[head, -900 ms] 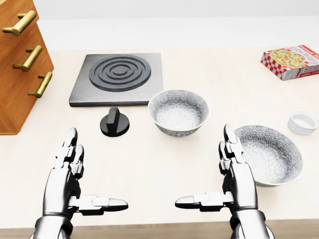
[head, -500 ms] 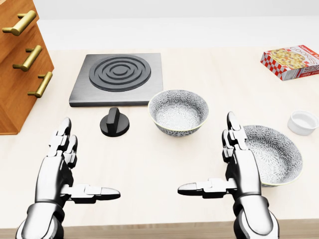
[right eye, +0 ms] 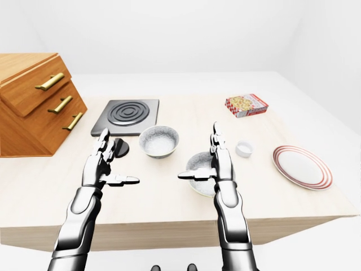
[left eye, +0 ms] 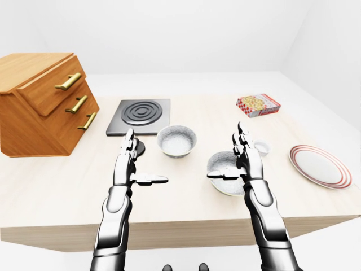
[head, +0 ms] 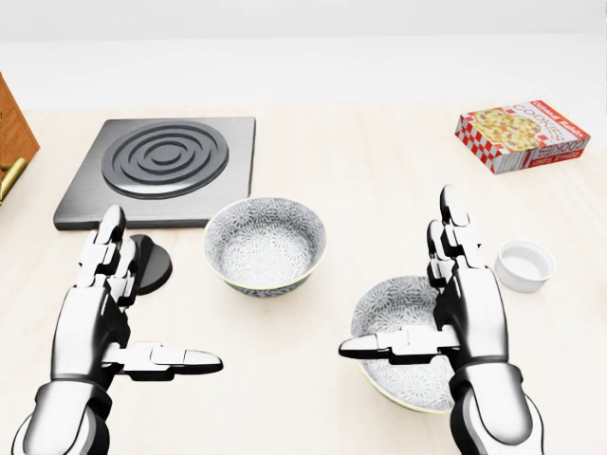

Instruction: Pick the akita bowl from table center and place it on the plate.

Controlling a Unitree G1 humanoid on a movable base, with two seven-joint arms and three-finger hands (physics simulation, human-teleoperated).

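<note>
The whole view has shifted right with the base. The left hand [head: 92,327] and right hand [head: 472,320] hover with fingers released, holding nothing. The bowl [head: 265,245] sits untouched at table centre, just beyond and between them. The plate [left eye: 320,165] lies well to the right, so the grasp is still to be made.

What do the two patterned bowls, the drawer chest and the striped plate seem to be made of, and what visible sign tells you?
Centre bowl and lower bowl: probably glazed ceramic; fine grey pattern on white, pale rim. Drawer chest: wood, warm brown with faint grain; its handles look like brass-coloured metal. Plate: likely glazed ceramic; smooth white, red rings at the rim.
</note>
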